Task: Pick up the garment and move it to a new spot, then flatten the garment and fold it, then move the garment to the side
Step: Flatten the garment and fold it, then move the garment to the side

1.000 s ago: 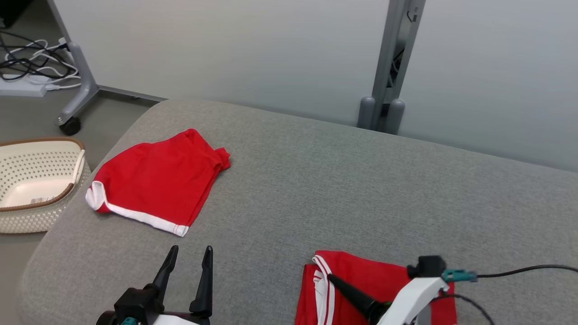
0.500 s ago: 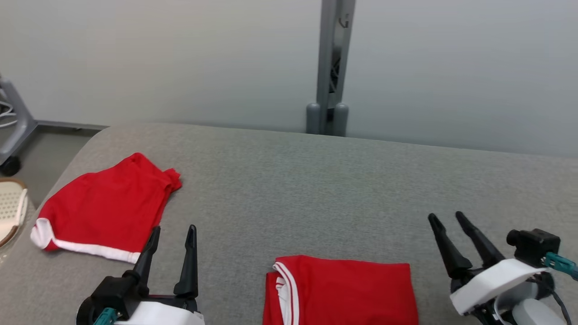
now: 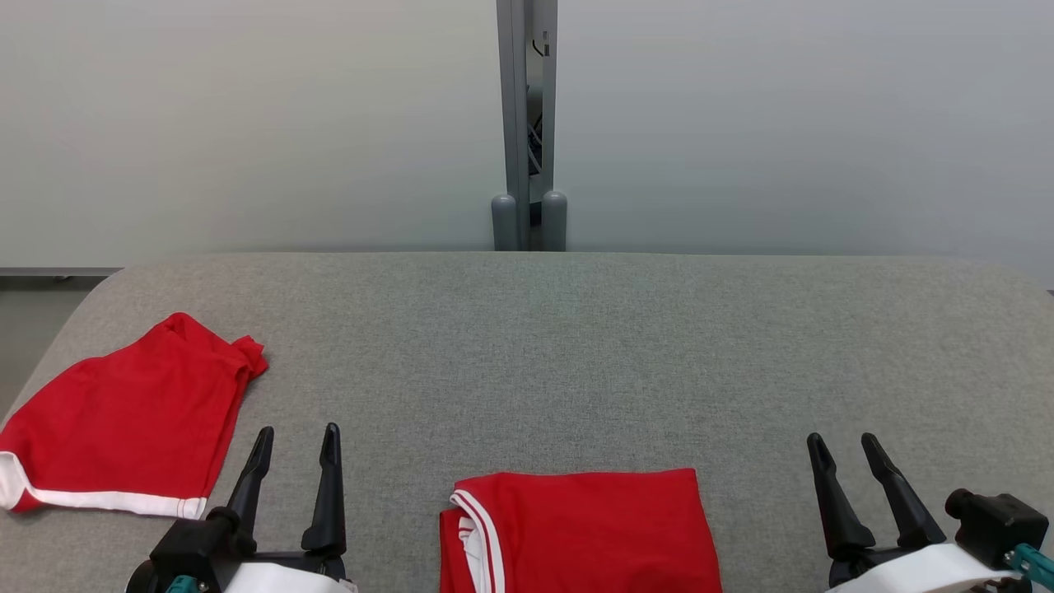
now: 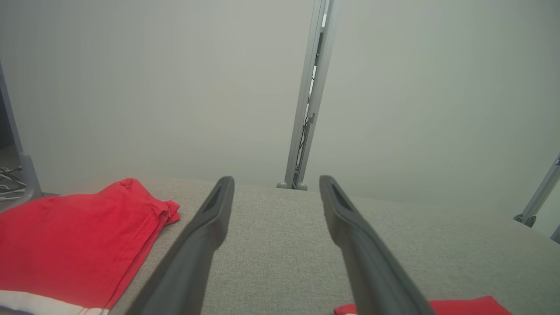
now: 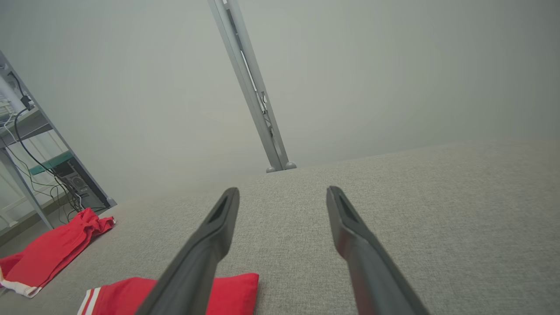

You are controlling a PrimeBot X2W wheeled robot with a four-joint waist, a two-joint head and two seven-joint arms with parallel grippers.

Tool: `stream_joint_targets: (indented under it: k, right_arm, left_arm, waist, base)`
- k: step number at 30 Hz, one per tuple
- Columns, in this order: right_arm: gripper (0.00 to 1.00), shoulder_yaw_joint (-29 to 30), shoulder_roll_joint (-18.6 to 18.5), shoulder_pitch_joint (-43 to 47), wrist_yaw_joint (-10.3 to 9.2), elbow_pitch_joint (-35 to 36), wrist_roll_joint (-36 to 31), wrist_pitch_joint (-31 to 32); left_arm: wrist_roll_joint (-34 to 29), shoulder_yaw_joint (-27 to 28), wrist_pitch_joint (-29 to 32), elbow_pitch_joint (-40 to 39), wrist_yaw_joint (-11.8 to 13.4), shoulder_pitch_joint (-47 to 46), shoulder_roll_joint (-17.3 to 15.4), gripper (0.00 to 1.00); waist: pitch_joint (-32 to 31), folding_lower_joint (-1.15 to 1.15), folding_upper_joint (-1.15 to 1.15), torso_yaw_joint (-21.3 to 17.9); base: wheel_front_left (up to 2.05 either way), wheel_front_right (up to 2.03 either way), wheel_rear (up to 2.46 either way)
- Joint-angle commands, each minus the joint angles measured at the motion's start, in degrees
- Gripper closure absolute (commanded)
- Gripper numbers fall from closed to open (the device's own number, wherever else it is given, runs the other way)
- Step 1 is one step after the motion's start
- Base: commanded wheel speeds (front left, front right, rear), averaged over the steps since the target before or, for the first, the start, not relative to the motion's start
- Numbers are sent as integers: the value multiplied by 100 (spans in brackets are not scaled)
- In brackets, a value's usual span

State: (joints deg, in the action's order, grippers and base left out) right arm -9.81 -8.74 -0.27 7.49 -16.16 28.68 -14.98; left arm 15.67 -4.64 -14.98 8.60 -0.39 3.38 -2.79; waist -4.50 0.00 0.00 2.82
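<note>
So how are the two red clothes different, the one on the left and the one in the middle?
The left garment has one white band along its near edge; the middle garment has thin white stripes at its left end. The left garment lies slanted with a bunched corner; the middle garment is a neat, square-sided fold. Both are red and rest on the grey cushion.

Left tool (image 3: 297, 431), right tool (image 3: 841, 439): long tapered black fingers (image 3: 328, 486), black mounts (image 3: 193, 539), white wrist shells (image 3: 914, 570), teal connectors (image 3: 1029, 560).

Head view high over grey surface (image 3: 576, 346), wrist views low, all facing post (image 3: 512, 123)
</note>
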Motion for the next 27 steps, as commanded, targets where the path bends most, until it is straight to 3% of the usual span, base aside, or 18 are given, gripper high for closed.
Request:
stream_joint_targets:
  k: [1, 15, 20, 27]
  right_arm:
    - [0, 90, 39, 57, 0, 46, -32, -32]
    - [0, 108, 62, 66, 0, 23, -187, -33]
    - [0, -336, -90, 32, 0, -409, 347, 59]
    - [0, -1200, -281, -261, 0, -1045, 1642, 822]
  left_arm:
    - [-53, 25, -21, 0, -10, 28, -23, 0]
    - [-109, -29, -21, 38, -84, 42, -24, 0]
    - [-110, -89, -21, 70, -102, 27, -23, 0]
    - [-165, -173, -21, 168, -118, -108, -27, 0]
  waist:
    - [13, 0, 0, -3]
    - [40, 0, 0, 79]
    - [104, 0, 0, 123]
    - [335, 0, 0, 229]
  base:
    - [0, 0, 0]
    - [0, 0, 0]
    - [0, 0, 0]
    - [0, 0, 0]
